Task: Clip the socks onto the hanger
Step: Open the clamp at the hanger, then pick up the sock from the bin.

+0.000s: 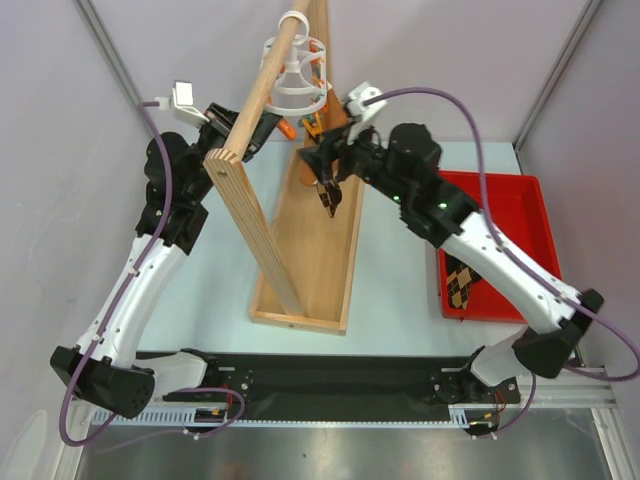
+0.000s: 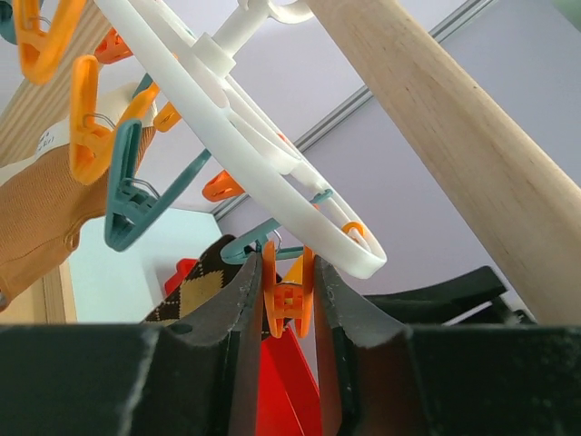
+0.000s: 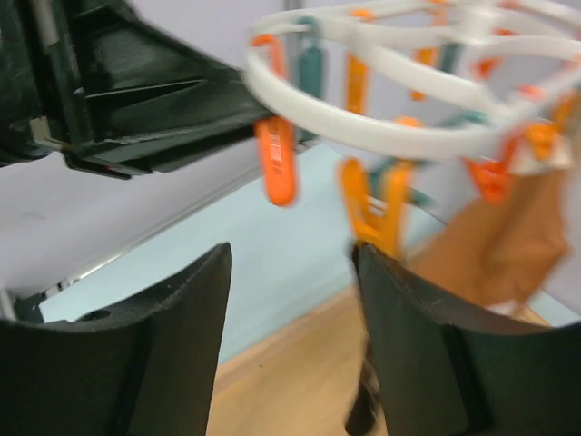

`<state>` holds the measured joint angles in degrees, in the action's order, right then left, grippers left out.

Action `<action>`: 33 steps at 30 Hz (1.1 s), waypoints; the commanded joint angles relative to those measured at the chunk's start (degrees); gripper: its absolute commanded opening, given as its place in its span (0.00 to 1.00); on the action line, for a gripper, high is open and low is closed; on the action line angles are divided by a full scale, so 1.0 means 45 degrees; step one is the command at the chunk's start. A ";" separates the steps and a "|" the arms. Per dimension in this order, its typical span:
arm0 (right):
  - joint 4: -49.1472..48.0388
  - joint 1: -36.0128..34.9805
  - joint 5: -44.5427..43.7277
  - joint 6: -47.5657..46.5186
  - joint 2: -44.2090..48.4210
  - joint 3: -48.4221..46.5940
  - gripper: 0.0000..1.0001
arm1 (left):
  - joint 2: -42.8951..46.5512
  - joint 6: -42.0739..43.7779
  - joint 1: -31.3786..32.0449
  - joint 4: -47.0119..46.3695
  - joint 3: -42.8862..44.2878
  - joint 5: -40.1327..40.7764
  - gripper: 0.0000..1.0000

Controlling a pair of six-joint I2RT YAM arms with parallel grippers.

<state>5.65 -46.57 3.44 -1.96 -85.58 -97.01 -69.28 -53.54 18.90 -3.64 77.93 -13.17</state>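
Observation:
The white hanger [image 1: 295, 82] hangs from the wooden pole [image 1: 262, 88], with orange and teal pegs under its ring [image 2: 263, 173]. My left gripper [image 2: 287, 263] is shut on an orange peg [image 2: 289, 304] and squeezes it. A dark argyle sock [image 1: 329, 197] hangs just behind that peg [image 2: 195, 286]; I cannot tell what holds it. My right gripper [image 3: 290, 254] is open with nothing between its fingers; the dark sock [image 3: 365, 413] hangs beside its right finger. A tan sock [image 2: 36, 218] hangs clipped from the hanger [image 3: 363, 118].
The wooden stand's long base tray [image 1: 315, 250] lies under the hanger, its upright board [image 1: 250, 215] next to my left arm. A red tray [image 1: 525, 205] at the right holds another argyle sock [image 1: 462, 282]. Grey walls close in on both sides.

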 commanded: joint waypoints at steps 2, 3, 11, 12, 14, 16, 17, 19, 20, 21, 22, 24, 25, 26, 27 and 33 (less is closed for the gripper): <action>0.3733 0.1515 -0.2248 0.2326 0.2687 -0.0728 0.58 | 0.0101 0.0432 0.0059 0.0514 0.0573 0.0602 0.00; 0.4324 0.2757 -0.2404 0.3161 0.3289 -0.0688 0.57 | 0.0102 0.0433 0.0059 0.0593 0.0573 0.0641 0.00; 0.7943 0.9327 -0.2659 0.4554 0.5013 0.1944 0.52 | 0.0336 0.0628 0.0059 0.0711 0.0475 0.0837 0.00; 0.7905 0.9835 -0.2544 0.4691 0.5111 0.2935 0.52 | 0.0375 0.0725 0.0059 0.0711 0.0514 0.0856 0.00; 0.7788 1.1496 -0.1881 0.5315 0.5093 0.3956 0.50 | 0.0414 0.0745 0.0078 0.0711 0.0514 0.0856 0.00; 0.7400 1.2414 -0.0889 0.5571 0.4878 0.5226 0.46 | 0.0375 0.0745 0.0059 0.0711 0.0572 0.0837 0.00; 0.7261 1.2863 -0.0360 0.5842 0.4529 0.5617 0.45 | 0.0356 0.0745 0.0059 0.0711 0.0573 0.0817 0.00; 0.6718 1.3062 -0.0025 0.6214 0.4157 0.6711 0.43 | 0.0375 0.0706 0.0059 0.0711 0.0534 0.0797 0.00; 0.6520 1.3160 -0.0081 0.6545 0.3768 0.7082 0.43 | 0.0356 0.0687 0.0078 0.0692 0.0514 0.0778 0.00; 0.6305 1.3180 -0.0178 0.6703 0.3513 0.7356 0.44 | 0.0356 0.0629 0.0078 0.0672 0.0417 0.0720 0.00; 0.5820 1.3180 -0.0430 0.6820 0.3259 0.7823 0.45 | 0.0336 0.0628 0.0078 0.0614 0.0378 0.0661 0.00; 0.5465 1.3180 -0.0705 0.7132 0.2345 0.8042 0.45 | 0.0355 0.0512 0.0078 0.0535 0.0183 0.0641 0.00; 0.5251 1.3161 -0.0745 0.7192 0.2048 0.8043 0.44 | 0.0375 0.0511 0.0098 0.0439 0.0124 0.0603 0.00; 0.5152 1.3122 -0.1094 0.7251 0.1659 0.7946 0.43 | 0.0414 0.0491 0.0098 0.0438 0.0085 0.0583 0.00; 0.5015 1.2967 -0.1213 0.7290 0.1075 0.7887 0.42 | 0.0414 0.0491 0.0098 0.0438 0.0007 0.0621 0.00; 0.4272 1.2575 -0.2619 0.7680 -0.0609 0.7496 0.37 | 0.0473 0.0374 0.0118 0.0223 -0.0247 0.0465 0.00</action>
<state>29.06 10.74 -4.29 30.52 -86.41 -60.60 -68.53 -51.51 19.16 -1.43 77.52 -10.70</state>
